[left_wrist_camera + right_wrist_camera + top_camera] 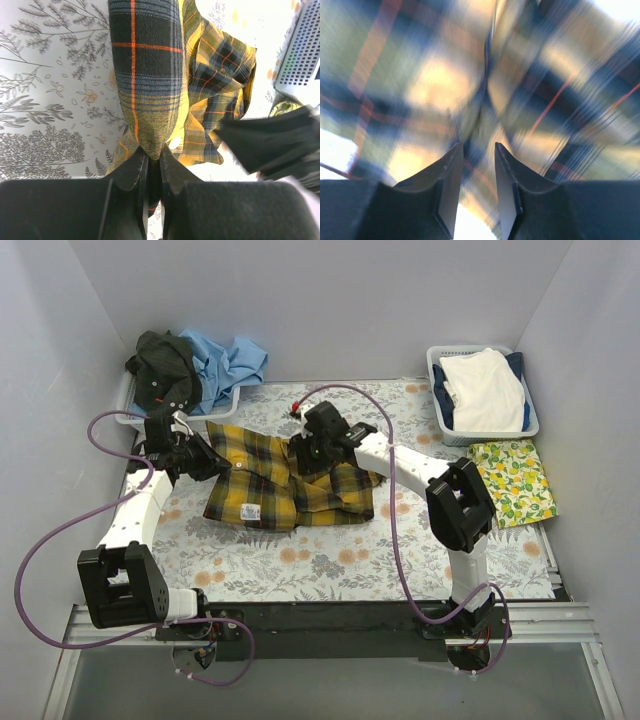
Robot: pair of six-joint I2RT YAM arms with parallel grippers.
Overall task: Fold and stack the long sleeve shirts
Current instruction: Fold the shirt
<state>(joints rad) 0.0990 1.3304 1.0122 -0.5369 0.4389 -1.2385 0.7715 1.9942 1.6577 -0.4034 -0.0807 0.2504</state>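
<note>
Plaid shirt (285, 490): woven flannel cloth, matt, weave threads plain up close, soft creases.
Table cover (300, 560): looks like printed cloth, matt, smooth.
Left gripper (154, 156) fingers (127, 185): black plastic, matt, faint sheen along the edges.
Basket (437, 405): pale plastic, smooth.
Left arm link (135, 520): white, smooth, hard shell.

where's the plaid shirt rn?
Top view: the plaid shirt lies mid-table on the floral cover, its left edge pinched by the left gripper, the right gripper over its upper middle.
</note>
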